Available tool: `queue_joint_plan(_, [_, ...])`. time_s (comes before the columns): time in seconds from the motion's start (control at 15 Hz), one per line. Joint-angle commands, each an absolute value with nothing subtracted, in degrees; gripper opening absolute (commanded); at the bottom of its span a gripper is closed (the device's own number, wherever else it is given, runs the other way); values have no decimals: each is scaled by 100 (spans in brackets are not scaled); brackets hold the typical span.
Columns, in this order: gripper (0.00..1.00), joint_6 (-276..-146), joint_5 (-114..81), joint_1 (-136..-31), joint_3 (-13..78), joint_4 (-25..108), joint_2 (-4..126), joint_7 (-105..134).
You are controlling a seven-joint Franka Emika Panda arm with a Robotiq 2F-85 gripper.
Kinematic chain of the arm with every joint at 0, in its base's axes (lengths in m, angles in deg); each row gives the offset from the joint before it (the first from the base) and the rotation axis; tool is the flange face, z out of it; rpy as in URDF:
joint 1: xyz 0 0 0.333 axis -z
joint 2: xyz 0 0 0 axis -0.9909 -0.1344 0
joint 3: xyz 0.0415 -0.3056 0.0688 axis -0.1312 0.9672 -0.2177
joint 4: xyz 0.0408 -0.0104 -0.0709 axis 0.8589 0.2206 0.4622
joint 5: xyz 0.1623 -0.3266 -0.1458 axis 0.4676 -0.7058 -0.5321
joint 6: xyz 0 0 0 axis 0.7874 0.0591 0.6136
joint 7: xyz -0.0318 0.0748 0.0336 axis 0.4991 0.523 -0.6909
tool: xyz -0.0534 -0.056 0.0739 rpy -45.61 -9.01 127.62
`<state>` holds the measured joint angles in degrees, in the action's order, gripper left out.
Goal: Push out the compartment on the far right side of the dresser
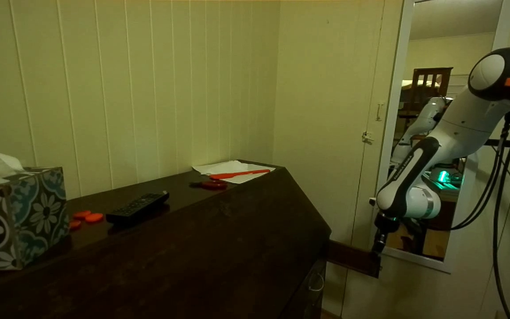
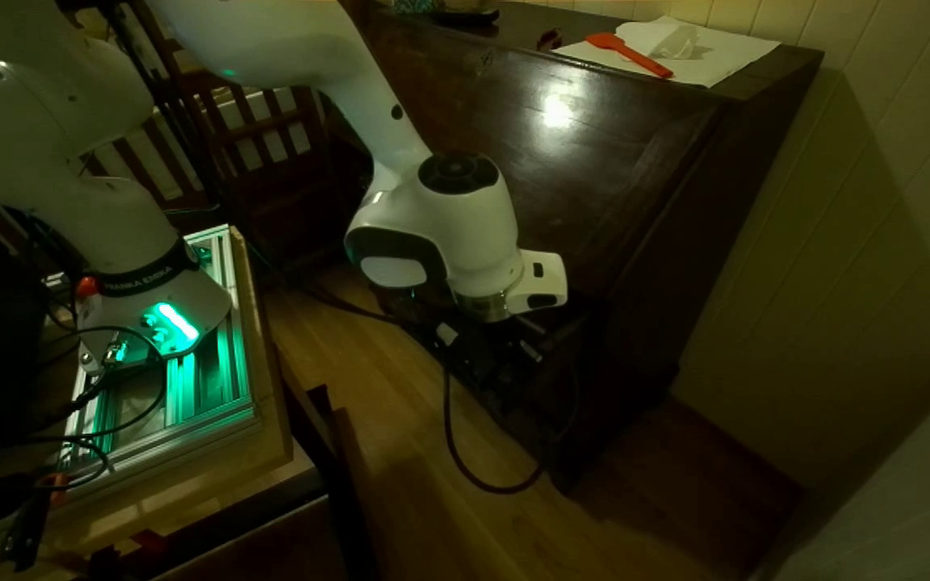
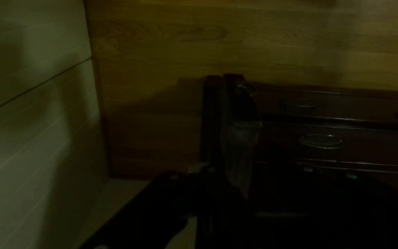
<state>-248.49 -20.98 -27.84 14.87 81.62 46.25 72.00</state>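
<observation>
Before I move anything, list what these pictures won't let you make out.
In an exterior view: whether the hand grips the compartment; too small, too dark.
Wrist view: whether the hand is open or shut; darkness hides it.
In an exterior view: tissue box, cut off by the left edge; dresser, by the bottom edge.

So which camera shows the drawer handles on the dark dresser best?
The wrist view: though dim, two oval handles show whole on the dresser. In an exterior view one small handle shows, at an angle; in an exterior view the arm covers part of the dark front, and I can make out none.
</observation>
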Motion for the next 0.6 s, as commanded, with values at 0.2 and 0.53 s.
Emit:
queue_joint_plan(0.2, [46, -24746, -2005, -2585, 1360, 8005, 4418, 7397])
queue_joint_plan(0.53, [2, -24759, -2010, -2506, 1303, 8009, 4377, 7410])
